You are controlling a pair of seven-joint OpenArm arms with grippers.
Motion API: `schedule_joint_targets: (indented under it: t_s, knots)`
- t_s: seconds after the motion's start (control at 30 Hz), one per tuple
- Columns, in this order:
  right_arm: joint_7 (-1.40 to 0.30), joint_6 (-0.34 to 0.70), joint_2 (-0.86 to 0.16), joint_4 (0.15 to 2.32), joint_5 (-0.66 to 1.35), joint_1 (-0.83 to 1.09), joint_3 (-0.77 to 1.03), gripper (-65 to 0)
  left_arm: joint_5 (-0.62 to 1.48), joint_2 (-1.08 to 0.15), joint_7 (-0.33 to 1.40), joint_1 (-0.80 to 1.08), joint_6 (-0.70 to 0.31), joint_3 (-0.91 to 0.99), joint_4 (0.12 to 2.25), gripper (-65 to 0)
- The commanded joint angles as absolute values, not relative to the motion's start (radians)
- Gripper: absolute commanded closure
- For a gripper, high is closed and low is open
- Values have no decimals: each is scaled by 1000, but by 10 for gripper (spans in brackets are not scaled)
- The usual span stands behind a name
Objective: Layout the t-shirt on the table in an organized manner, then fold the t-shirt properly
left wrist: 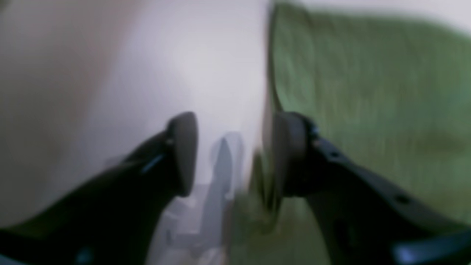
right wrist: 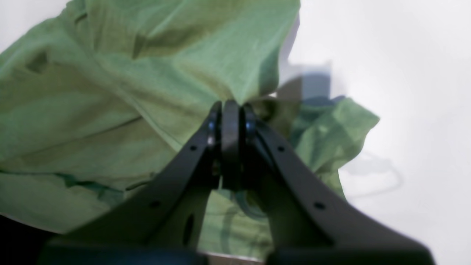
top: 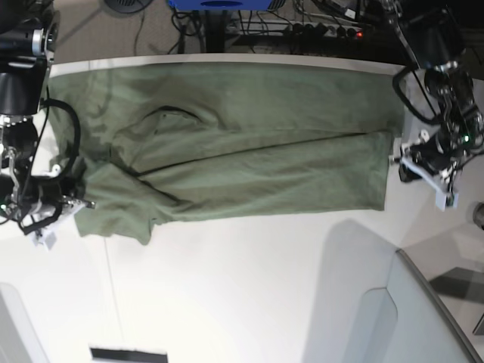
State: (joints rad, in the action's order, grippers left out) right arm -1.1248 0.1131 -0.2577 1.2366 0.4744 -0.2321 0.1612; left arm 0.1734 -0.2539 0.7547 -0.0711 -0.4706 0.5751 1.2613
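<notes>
The olive-green t-shirt (top: 242,151) lies spread sideways across the far half of the white table (top: 227,287), wrinkled, with a sleeve bunched at the left. My right gripper (top: 79,203) is at that left sleeve; in the right wrist view its jaws (right wrist: 231,105) are pressed together with the t-shirt (right wrist: 110,92) pinched at the tips. My left gripper (top: 401,159) is at the shirt's right edge. The blurred left wrist view shows this gripper (left wrist: 230,154) open, with the t-shirt (left wrist: 368,92) edge beside one pad (left wrist: 283,154) and bare table (left wrist: 202,55) behind the gap.
A grey translucent panel (top: 408,318) stands at the table's near right corner. Cables and a power strip (top: 318,30) lie on the floor beyond the far edge. A thin dark seam line (top: 113,280) runs down the tabletop at the left, ending near a black strip (top: 128,354).
</notes>
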Motion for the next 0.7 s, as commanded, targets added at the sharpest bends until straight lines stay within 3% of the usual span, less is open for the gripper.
schedule_joint_targets:
  t_s: [0.0,0.4,0.47,0.57,0.67]
  knots:
    - [-1115,114,-274,1251,484,-257,165,0,188,-266,734,-119,-475,570,1228,-252]
    - [-1115,114,-274,1251,484,-252,165,0,186,-286,429,-381,-475,565,700,-242]
    - [-1115,114,-274,1251,484,-252,165,0,186,-289,407,-395,-475,565,659,-288]
    - [-1115,114,-274,1251,484,-252,165,0,186,-306,394,-395,-475,565,634,-428]
    - [-1115,114,-274,1251,484,-252,165,0,186,-306,380,-395,-475,565,628,-479]
